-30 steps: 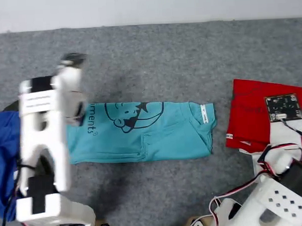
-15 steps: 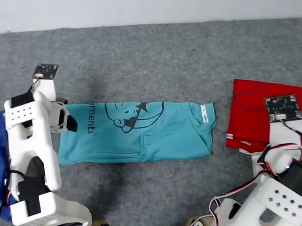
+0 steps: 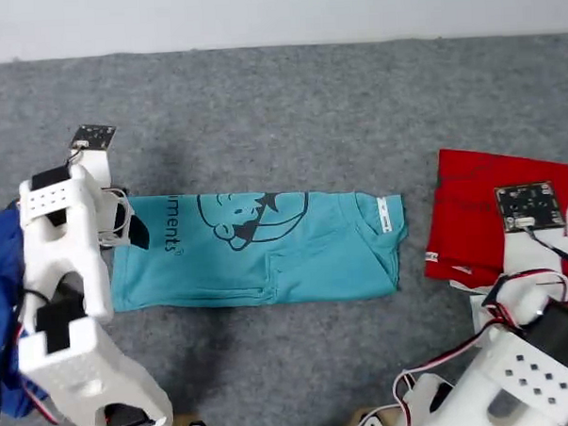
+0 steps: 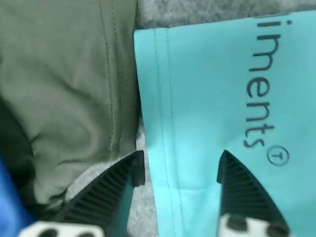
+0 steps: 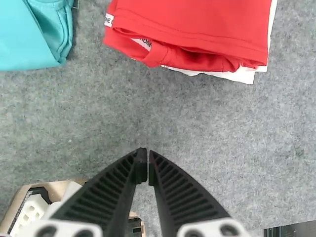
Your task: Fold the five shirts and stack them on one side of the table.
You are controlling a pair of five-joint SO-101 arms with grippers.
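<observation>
Item: teal shirt (image 3: pixel 267 247), folded to a long rectangle, smooth knit with dark print, lying mid tabletop (image 3: pixel 308 108) on grey felt-like pile. My left tool (image 4: pixel 181 160) is spread wide astride its stitched hem end, one finger over the teal, the other beside a creased olive garment (image 4: pixel 64 74). My right tool (image 5: pixel 148 155) is pinched closed on nothing, near the red shirt (image 5: pixel 197 24) stacked on a white shirt (image 5: pixel 232 75)

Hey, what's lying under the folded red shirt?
A white shirt peeks out beneath the red shirt along its edge. The rest is covered, so anything further below cannot be seen.
</observation>
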